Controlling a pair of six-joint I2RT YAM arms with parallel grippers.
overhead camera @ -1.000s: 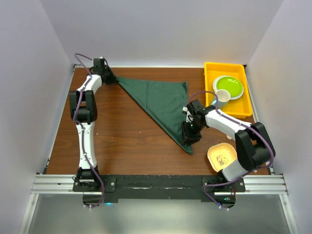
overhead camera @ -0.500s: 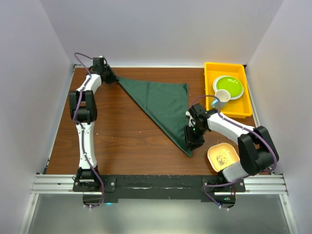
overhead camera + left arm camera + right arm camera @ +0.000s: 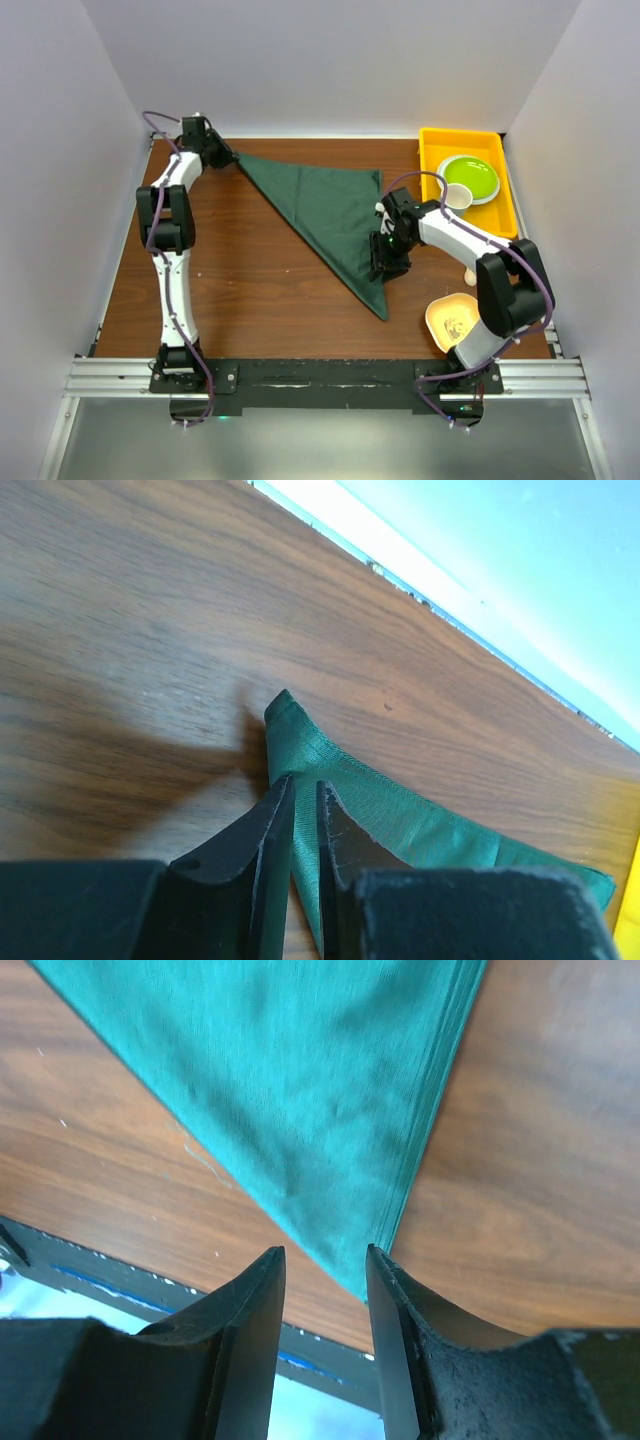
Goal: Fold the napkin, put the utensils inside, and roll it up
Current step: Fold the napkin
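Observation:
The dark green napkin [image 3: 330, 205] lies folded into a triangle on the wooden table [image 3: 250, 270]. Its far-left corner [image 3: 285, 715] sits between my left gripper's [image 3: 222, 156] [image 3: 302, 780] narrow jaws, which are shut on it, the tip poking out beyond them. My right gripper [image 3: 384, 266] [image 3: 323, 1252] hovers over the napkin's [image 3: 300, 1080] near point, open, with nothing between its fingers. A small pale beige bit [image 3: 468, 275] shows beside the right forearm; I cannot tell whether it is one of the utensils.
A yellow tray [image 3: 430, 150] at the back right holds a green plate [image 3: 469, 175] and a white cup [image 3: 458, 197]. A pale yellow bowl [image 3: 452, 320] sits at the near right by the right arm's base. White walls close in on both sides.
My right gripper has moved back from the napkin's near tip toward the middle and its jaws have widened a little. The left gripper has shifted slightly left with the corner.

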